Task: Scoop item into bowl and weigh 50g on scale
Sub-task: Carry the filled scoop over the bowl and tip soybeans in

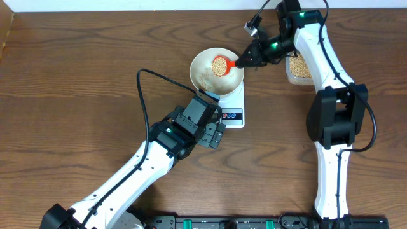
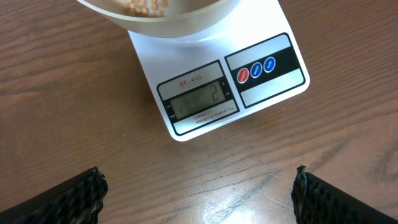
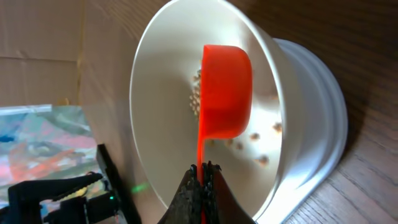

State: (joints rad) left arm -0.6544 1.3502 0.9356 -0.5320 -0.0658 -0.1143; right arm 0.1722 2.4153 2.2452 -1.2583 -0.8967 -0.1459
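Red scoop (image 1: 220,65) pinched tight in the right hand (image 1: 244,62) is hovering over the bowl (image 1: 198,71); dumping everything is probably risking overshoot.

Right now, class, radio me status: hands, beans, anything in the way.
Right hand shut on scoop, beans aboard, over bowl. Left hand open, facing scale. Nothing blocking the pour.

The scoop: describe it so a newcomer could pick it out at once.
Find the white scale mid-table, with the off-white bowl on it. Over that bowl, the right gripper holds the scoop: the one bright orange-red tool, full of tan beans.
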